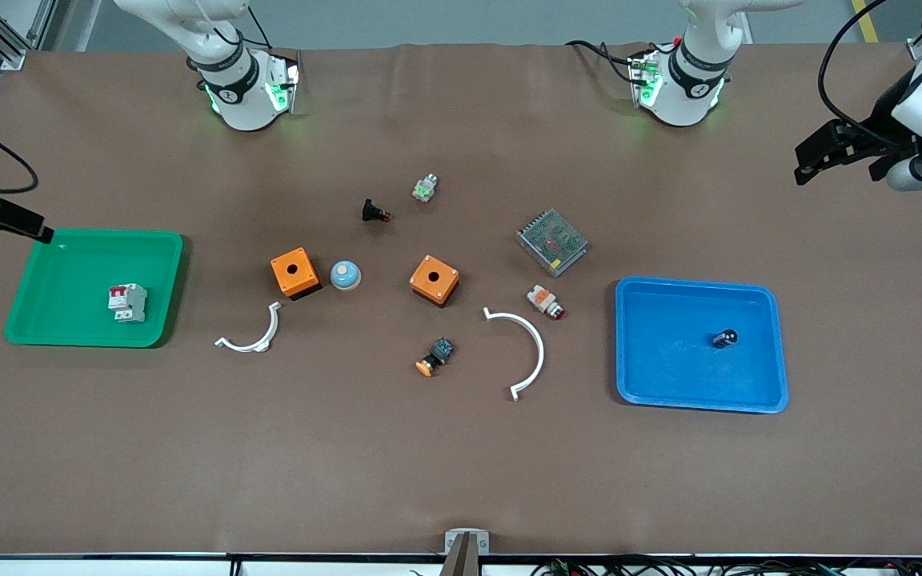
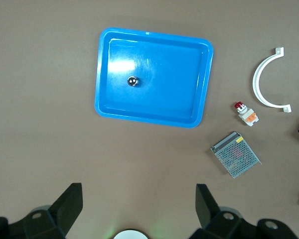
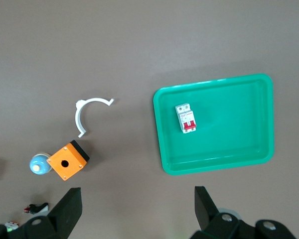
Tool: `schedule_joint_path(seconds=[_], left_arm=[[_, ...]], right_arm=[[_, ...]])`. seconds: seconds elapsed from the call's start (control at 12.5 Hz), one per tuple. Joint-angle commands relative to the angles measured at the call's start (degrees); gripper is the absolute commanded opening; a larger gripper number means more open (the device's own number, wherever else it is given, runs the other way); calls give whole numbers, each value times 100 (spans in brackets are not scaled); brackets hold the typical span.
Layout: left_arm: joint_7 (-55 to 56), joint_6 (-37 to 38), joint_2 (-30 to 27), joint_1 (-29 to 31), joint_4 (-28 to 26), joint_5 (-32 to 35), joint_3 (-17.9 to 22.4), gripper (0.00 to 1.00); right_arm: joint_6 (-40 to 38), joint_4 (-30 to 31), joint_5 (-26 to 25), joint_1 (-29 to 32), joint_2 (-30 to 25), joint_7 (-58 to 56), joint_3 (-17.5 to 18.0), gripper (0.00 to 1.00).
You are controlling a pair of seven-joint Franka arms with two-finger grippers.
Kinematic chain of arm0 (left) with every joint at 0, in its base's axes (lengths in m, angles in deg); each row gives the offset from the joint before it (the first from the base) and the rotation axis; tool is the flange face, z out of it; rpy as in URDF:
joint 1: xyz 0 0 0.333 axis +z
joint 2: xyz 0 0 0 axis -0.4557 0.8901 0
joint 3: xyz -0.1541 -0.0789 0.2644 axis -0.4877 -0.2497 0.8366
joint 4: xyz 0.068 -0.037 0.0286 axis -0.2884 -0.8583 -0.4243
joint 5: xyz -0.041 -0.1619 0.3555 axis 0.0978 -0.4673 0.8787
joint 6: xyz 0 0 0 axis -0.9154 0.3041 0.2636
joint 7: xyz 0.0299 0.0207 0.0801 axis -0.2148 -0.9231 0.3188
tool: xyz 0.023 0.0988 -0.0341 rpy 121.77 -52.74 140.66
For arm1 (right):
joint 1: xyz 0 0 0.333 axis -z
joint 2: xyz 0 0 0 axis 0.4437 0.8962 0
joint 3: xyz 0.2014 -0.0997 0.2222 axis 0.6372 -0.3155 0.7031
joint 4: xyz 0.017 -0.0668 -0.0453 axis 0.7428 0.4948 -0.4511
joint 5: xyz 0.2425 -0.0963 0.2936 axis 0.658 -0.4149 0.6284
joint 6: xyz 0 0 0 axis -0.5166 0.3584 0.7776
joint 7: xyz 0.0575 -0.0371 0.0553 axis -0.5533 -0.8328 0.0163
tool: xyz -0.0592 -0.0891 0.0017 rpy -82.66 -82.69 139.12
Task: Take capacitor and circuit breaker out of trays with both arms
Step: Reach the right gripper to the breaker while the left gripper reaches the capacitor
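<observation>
The capacitor [image 1: 723, 338], a tiny black cylinder, stands in the blue tray [image 1: 701, 285] toward the left arm's end of the table. In the left wrist view it [image 2: 133, 81] shows inside the tray [image 2: 154, 35]. The white-grey breaker [image 1: 127, 303] with red levers lies in the green tray [image 1: 93, 235] toward the right arm's end, and shows in the right wrist view [image 3: 186, 118] inside that tray [image 3: 214, 81]. My left gripper [image 1: 837, 160] is open and empty, high above the table beside the blue tray [image 2: 138, 199]. My right gripper [image 1: 5, 218] is open and empty, high by the green tray's corner [image 3: 137, 199].
Between the trays lie two orange boxes [image 1: 294, 272] [image 1: 434, 280], a blue dome button [image 1: 345, 275], two white curved clips [image 1: 253, 340] [image 1: 527, 352], a metal mesh unit [image 1: 552, 242], a white-and-orange indicator [image 1: 545, 302], a black push-button [image 1: 374, 212] and an orange-capped button [image 1: 434, 357].
</observation>
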Motion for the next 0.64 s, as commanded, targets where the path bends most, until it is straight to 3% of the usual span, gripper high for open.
schedule_joint_path(seconds=[0.0,0.4,0.56], left_arm=[[-5,33,68,31,139,80,-29,100],[-67,-28,691,13,315,326,-21,100],[-32,-544,920,22,-131,326,-21,100]], right_arm=[[-78,-7,-61,-3,-425,-12,65,100],[-7,159,-69,-12,-462,-30,4,100],[307,701,-78,181,-339,-39,4,100]])
